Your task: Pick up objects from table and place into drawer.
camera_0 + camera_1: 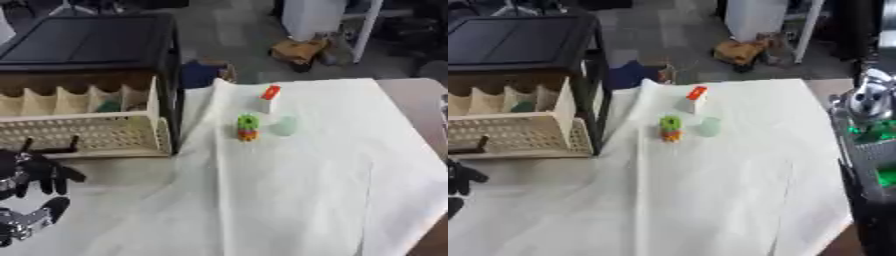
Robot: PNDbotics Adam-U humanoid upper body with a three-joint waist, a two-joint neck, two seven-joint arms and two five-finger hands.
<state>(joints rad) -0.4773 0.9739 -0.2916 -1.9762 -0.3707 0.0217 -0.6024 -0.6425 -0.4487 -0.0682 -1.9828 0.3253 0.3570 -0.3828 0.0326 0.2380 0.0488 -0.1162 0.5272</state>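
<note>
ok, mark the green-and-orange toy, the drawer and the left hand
green-and-orange toy [248,127], left eye view, its middle
drawer [87,134], left eye view, its perforated front wall
left hand [39,172], left eye view, its palm

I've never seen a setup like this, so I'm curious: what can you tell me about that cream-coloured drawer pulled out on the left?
The drawer looks like cream plastic, with a perforated lattice front and a dark handle at its lower left. It stands pulled out of a black cabinet, open at the top. Inside, upright dividers split it into compartments; something small and greenish lies in one. Its right side rests against the white cloth. The robot's left hand shows just below it, not clearly touching it.
</note>
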